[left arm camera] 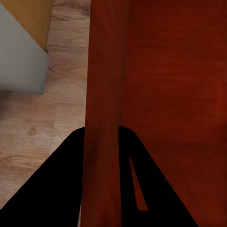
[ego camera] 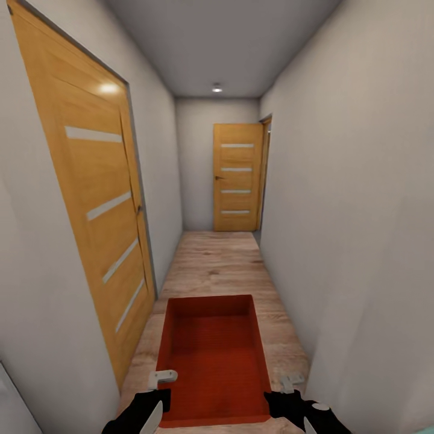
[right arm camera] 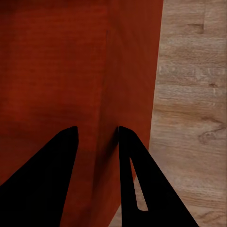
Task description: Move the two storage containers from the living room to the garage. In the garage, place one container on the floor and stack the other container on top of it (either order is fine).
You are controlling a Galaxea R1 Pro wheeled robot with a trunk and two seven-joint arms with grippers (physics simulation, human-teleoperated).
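One orange-red storage container hangs in front of me over the wood plank floor of a narrow hallway, open top up and empty. My left gripper is shut on its left wall, one black finger on each side of the thin wall. On the opposite side my right gripper is partly open, with both fingers on the inner side of the right wall. The container shows close up in both wrist views.
A tall orange wooden door lines the left wall close by. Another orange door stands at the hallway's far end, with an opening at its right. Pale grey walls hem in both sides; the plank floor runs ahead.
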